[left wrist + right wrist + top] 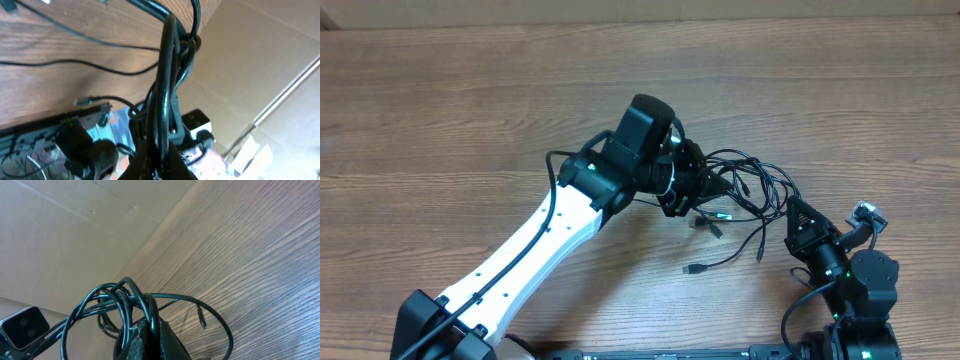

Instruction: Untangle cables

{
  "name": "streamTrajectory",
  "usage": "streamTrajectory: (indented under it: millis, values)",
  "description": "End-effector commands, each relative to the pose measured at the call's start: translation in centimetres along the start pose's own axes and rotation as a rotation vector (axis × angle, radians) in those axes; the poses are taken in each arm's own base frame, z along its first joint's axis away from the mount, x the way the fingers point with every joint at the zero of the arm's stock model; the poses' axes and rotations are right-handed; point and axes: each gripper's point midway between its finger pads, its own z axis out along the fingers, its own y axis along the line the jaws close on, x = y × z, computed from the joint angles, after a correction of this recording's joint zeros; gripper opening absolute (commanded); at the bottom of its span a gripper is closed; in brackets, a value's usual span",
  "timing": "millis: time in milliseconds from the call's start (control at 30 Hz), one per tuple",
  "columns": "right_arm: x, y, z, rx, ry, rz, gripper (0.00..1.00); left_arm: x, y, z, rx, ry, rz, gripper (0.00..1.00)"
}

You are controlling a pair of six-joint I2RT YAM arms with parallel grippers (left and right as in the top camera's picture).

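**A:** So, where do the cables (745,185) lie?

**B:** Right at the left tool (708,188). They form a loose tangle strung from it across to the right tool (794,212), lifted off the bench (470,110) at both ends.

**A:** Which way does the tangle run?

**B:** From overhead its long axis goes sideways from the left tool and drops a little toward the near edge. Two loose tails trail off toward that edge. One ends in a small plug (692,270) hanging above the wood, nearer the edge than the left tool.

**A:** And the tools?

**B:** Both are closed on the cables. From the left wrist, several strands (165,75) rise as one bundle out of the pinched fingers (157,167). From the right wrist, loops (112,305) curl over the closed tip (150,340).

**A:** Is there room to move?

**B:** Plenty. Bare wood stretches beyond the left tool to the far edge and out to its outer side. Toward the near edge it is tighter, because the arm bases and a dark rail sit there. The gap from the left tool to the right tool is short, and the tangle fills it.
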Motion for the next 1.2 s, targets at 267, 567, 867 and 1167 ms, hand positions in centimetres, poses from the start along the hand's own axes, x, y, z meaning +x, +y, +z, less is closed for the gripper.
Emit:
streamTrajectory:
  millis: [267, 567, 867, 1167]
  values:
    - [-1.0, 0.1, -0.3, 0.015, -0.045, -0.013, 0.04, 1.3, -4.3, -4.7, 0.191, 0.142, 0.251, 0.04]
    - [-1.0, 0.1, -0.3, 0.015, -0.045, -0.013, 0.04, 1.4, -7.5, -5.5, 0.322, 0.081, 0.626, 0.04]
    - [-1.0, 0.1, -0.3, 0.015, -0.045, -0.013, 0.04, 0.5, -5.9, -4.9, 0.254, 0.046, 0.618, 0.09]
    - [-1.0, 0.1, -0.3, 0.015, -0.045, -0.013, 0.04, -1.2, -3.1, -3.1, 0.101, -0.071, 0.577, 0.04]
